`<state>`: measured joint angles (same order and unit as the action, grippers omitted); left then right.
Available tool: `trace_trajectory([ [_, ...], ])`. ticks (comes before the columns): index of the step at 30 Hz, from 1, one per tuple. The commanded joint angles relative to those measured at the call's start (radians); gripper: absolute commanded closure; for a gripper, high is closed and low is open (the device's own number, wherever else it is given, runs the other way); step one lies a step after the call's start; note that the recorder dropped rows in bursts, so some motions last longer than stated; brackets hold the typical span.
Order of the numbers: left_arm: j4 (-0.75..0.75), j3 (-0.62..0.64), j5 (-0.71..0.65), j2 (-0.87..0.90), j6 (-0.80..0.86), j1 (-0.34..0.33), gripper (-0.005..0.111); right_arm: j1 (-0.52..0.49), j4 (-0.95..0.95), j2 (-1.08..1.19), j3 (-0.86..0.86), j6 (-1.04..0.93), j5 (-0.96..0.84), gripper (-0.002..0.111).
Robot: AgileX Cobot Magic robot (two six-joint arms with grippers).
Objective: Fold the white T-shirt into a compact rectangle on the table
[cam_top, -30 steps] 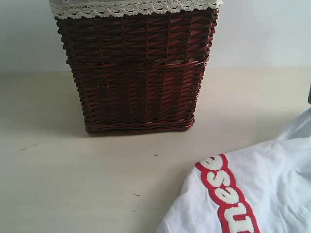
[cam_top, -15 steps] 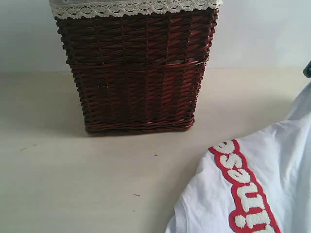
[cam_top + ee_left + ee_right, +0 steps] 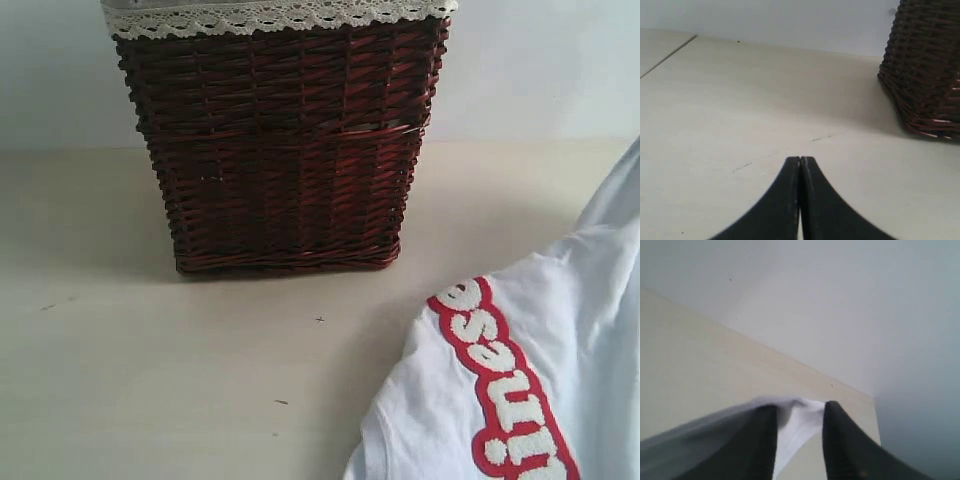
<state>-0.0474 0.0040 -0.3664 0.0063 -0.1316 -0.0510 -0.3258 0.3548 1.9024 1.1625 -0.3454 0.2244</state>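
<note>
Exterior view, shirt: The large wrinkled white cotton T-shirt lies bunched at the lower right of the frame on the pale beige matte worktop. Its fuzzy white red-outlined letters run diagonally, and one part of the cloth rises along the right edge.
Exterior view, surroundings: The dark woven wicker basket with white lace trim stands at upper centre, apart from the shirt. You see neither end effector here.
Left wrist view: Your left end effector has its tips pressed together with nothing between them. It is over bare worktop, and the basket is well apart from it.
Right wrist view: Your right end effector has its fingers parted. White shirt cloth sits in the gap and drapes over one finger, apparently not pinched.
Step in hand: This looks like laying the shirt out; no fold shows yet.
Next move: You would need the cloth to slip clear of that finger. Then spread the shirt flat, bring in the idle left arm, and stay clear of the basket.
</note>
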Motion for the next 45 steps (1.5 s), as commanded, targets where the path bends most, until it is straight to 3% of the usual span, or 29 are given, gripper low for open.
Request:
trace_trajectory([
  [1,0.0,-0.004,0.013,-0.006,-0.002,0.003,0.107,-0.047,0.189,-0.04,0.004,-0.063,-0.169,0.095],
  [3,0.0,-0.004,0.013,-0.006,-0.002,0.003,0.107,-0.072,0.202,-0.04,0.004,-0.077,-0.167,0.083],
  [6,0.0,-0.004,0.013,-0.006,-0.002,0.003,0.107,-0.072,0.201,-0.04,0.004,-0.063,-0.09,0.047],
  [9,0.0,-0.004,0.013,-0.006,-0.002,0.003,0.107,-0.072,0.192,-0.059,0.004,0.125,0.065,0.038],
  [11,0.0,-0.004,0.013,-0.006,-0.002,0.003,0.107,-0.072,0.195,-0.1,0.004,0.205,-0.007,0.041],
  [13,0.0,-0.004,0.013,-0.006,-0.002,0.003,0.107,-0.072,0.209,-0.136,0.004,0.207,-0.191,0.053],
  [15,0.0,-0.004,0.013,-0.006,-0.002,0.003,0.107,-0.072,0.209,-0.156,-0.005,0.159,-0.374,0.071],
  [16,0.0,-0.004,0.013,-0.006,-0.002,0.003,0.107,-0.077,0.197,-0.152,-0.038,-0.021,-0.546,0.096],
  [17,0.0,-0.004,0.013,-0.006,-0.002,0.003,0.107,-0.082,0.186,-0.145,-0.063,-0.116,-0.599,0.108],
  [19,0.0,-0.004,0.013,-0.006,-0.002,0.003,0.107,-0.105,0.104,-0.118,-0.191,-0.483,-0.799,0.108],
  [21,0.0,-0.004,0.013,-0.006,-0.002,0.003,0.107,-0.113,0.068,-0.122,-0.299,-0.642,-0.852,0.108],
  [24,0.0,-0.004,0.013,-0.006,-0.002,0.003,0.107,-0.113,0.07,-0.123,-0.409,-0.674,-0.867,0.108],
  [28,0.0,-0.004,0.013,-0.006,-0.002,0.003,0.107,-0.113,0.077,-0.144,-0.496,-0.738,-1.16,0.108],
  [30,0.0,-0.004,0.013,-0.006,-0.002,0.003,0.107,-0.113,0.09,-0.174,-0.508,-0.752,-1.224,0.108],
  [37,0.0,-0.004,0.013,-0.006,-0.002,0.003,0.107,-0.113,0.178,-0.373,-0.506,-0.61,-0.994,0.108],
  [40,0.0,-0.004,0.013,-0.006,-0.002,0.003,0.107,-0.113,0.144,-0.499,-0.506,-0.638,-0.901,0.108],
  [42,0.0,-0.004,0.013,-0.006,-0.002,0.003,0.107,-0.092,-0.068,-0.603,-0.506,-0.876,-0.815,0.108],
  [43,0.0,-0.004,0.013,-0.006,-0.002,0.003,0.107,-0.051,-0.355,-0.642,-0.508,-1.137,-0.831,0.108],
  [44,0.0,-0.004,0.013,-0.006,-0.002,0.003,0.107,-0.024,-0.49,-0.647,-0.51,-1.234,-0.86,0.108],
  [45,0.0,-0.004,0.013,-0.006,-0.002,0.003,0.107,0.041,-0.834,-0.639,-0.527,-1.436,-0.961,0.108],
])
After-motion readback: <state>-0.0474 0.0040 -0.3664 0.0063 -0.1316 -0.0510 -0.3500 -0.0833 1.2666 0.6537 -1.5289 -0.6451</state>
